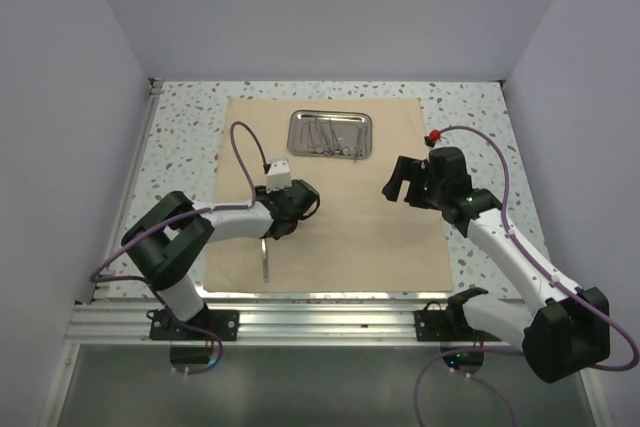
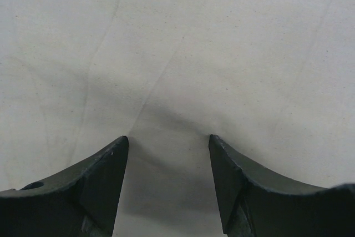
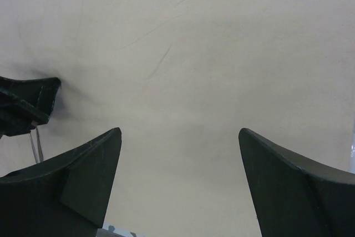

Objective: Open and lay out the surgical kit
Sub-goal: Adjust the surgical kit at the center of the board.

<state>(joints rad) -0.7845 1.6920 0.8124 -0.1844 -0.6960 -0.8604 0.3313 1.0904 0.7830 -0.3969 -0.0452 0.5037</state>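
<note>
Left fingers (image 2: 100, 184) and right fingers (image 3: 83, 176) are spread, empty; we'd pinch one tool (image 1: 322, 135) singly from the tray (image 1: 291, 135) by the surface's (image 1: 190, 127) far edge.

Individual instruments (image 1: 330, 137) are small but can be distinguished.

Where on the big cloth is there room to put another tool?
Bare cloth lies between the left gripper and the right gripper, along the near right edge, and in the far left corner beside the steel tray. Crowded: the tray, full of instruments, and beside the left gripper, where a slim metal tool lies.
</note>
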